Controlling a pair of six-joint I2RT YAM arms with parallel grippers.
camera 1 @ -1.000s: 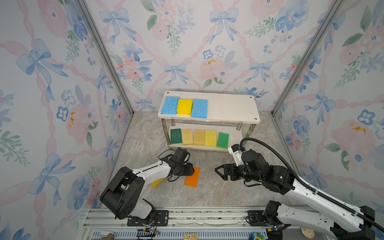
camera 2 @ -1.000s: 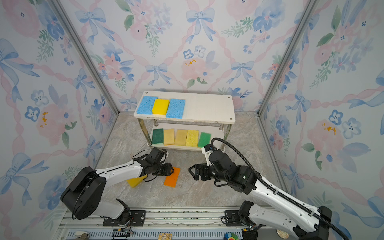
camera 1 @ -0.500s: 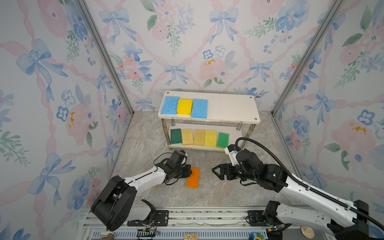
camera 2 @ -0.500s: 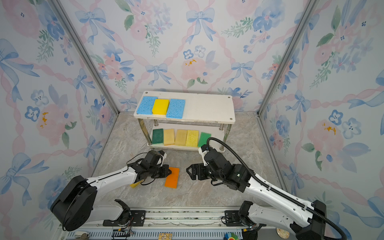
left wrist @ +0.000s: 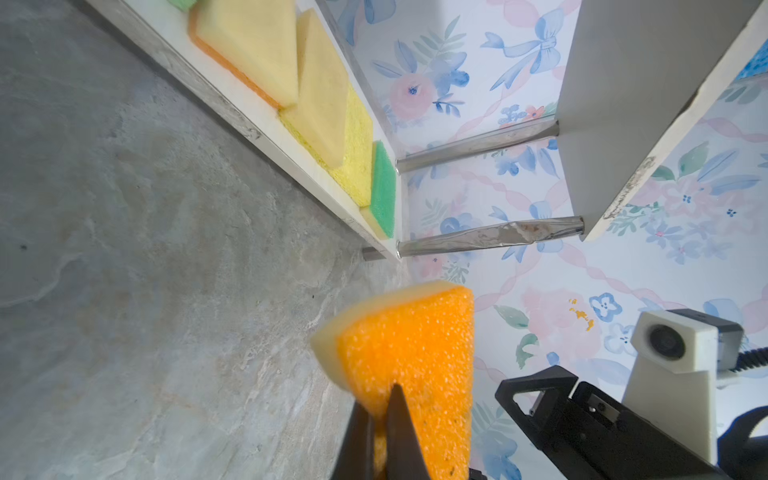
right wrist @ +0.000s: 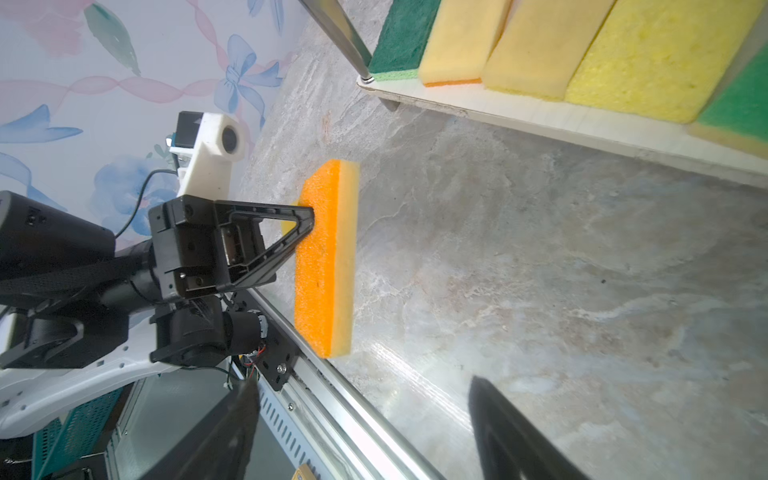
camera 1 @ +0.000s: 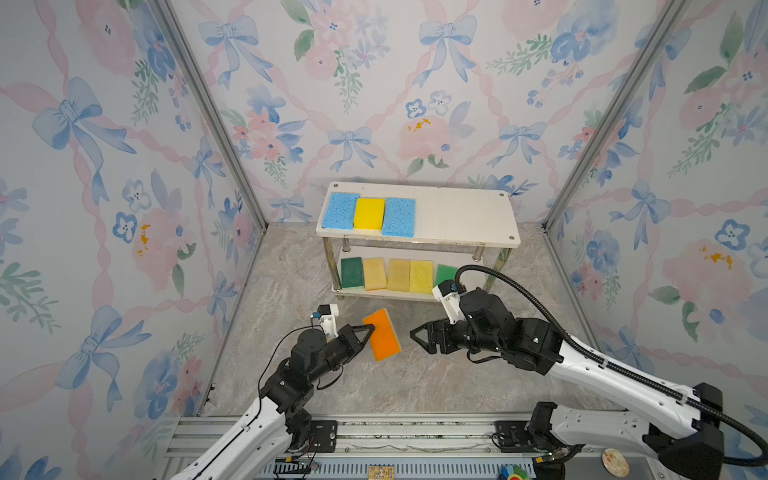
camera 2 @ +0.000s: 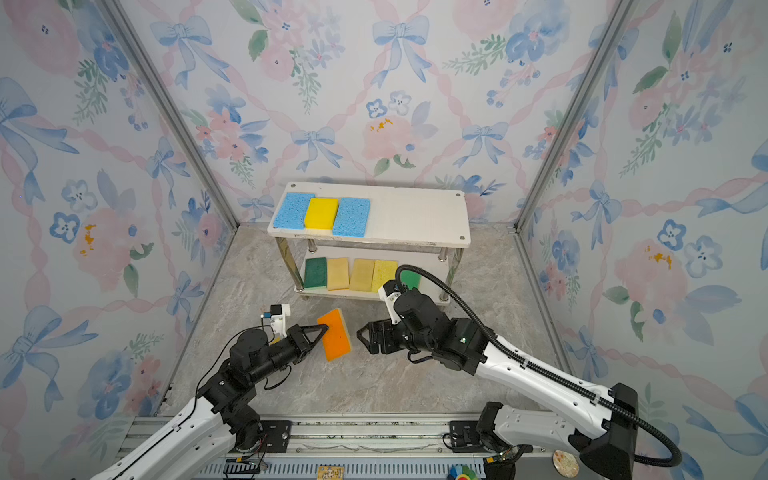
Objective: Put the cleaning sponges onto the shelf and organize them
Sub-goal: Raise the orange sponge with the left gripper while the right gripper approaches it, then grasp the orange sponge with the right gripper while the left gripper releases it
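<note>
Sponge [camera 1: 382, 338] is orange on one face with a pale yellow layer behind (like a little sandwich). The left gripper [camera 1: 370, 329] pinches it tight by one long edge and holds it up off the floor, tilted. Just past it, the right gripper [right wrist: 363, 384] faces the sponge, jaws wide apart, nothing in them. Beyond both grippers stands the shelf [camera 1: 465, 216]. Its top board has two blue sponges [camera 1: 340, 210] with a yellow one [camera 1: 369, 213] between. Its low board has a row [camera 1: 398, 274] of five: dark green, two tan, yellow, light green.
</note>
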